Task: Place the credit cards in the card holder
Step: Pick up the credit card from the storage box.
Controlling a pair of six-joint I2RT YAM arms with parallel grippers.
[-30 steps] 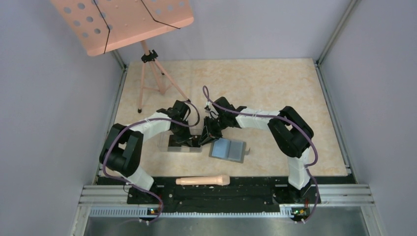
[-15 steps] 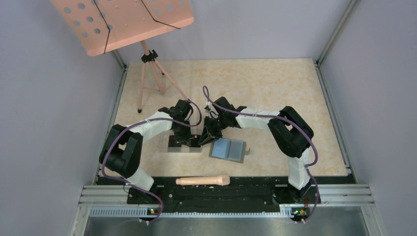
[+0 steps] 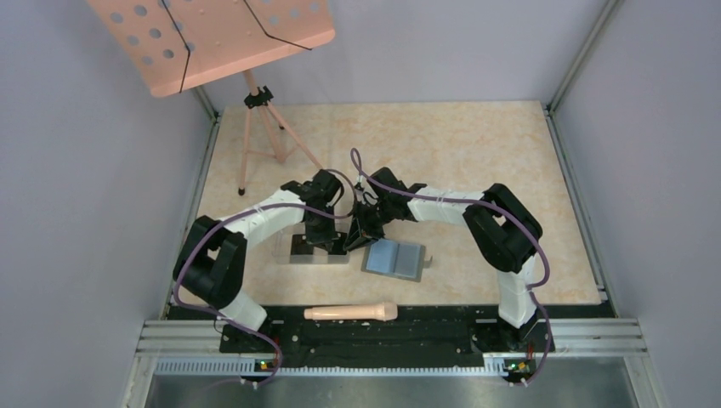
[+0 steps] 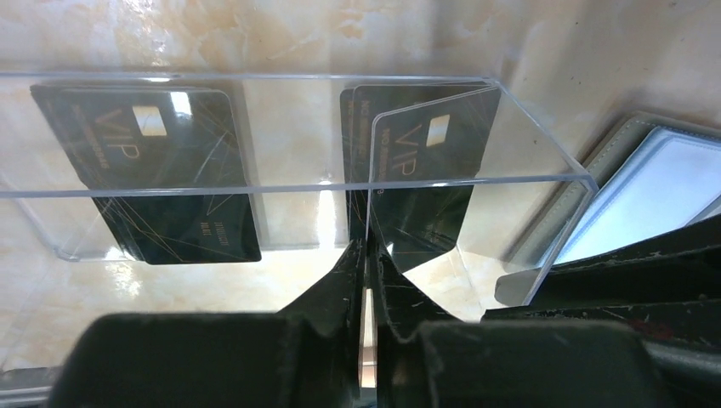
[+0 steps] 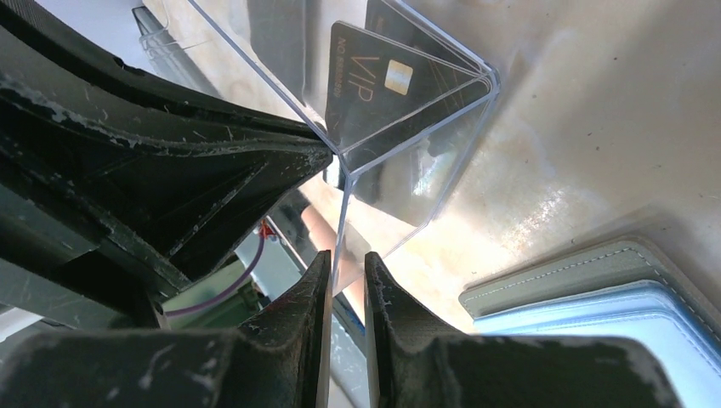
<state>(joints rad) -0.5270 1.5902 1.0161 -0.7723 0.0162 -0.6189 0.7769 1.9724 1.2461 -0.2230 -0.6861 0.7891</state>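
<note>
Black credit cards (image 4: 161, 161) lie inside a clear plastic box (image 3: 316, 250). One card (image 4: 425, 161) at the box's right end stands tilted, and my left gripper (image 4: 366, 255) is shut on its lower edge. My right gripper (image 5: 344, 272) is shut on the box's thin right wall near the corner; the tilted card (image 5: 374, 89) shows behind that wall. The card holder (image 3: 394, 258) lies open just right of the box, bluish-gray inside up, and shows at the right edge (image 4: 672, 183) and lower right (image 5: 595, 297) of the wrist views. In the top view both grippers meet over the box's right end.
A wooden roller-shaped handle (image 3: 350, 313) lies on the near rail between the arm bases. A pink music stand (image 3: 212, 38) on a tripod (image 3: 259, 136) stands at the back left. Metal frame rails border the table (image 3: 476, 153).
My left gripper has turned a little over the box's right end, and its jaws have closed. The right gripper and the card holder have not moved.
</note>
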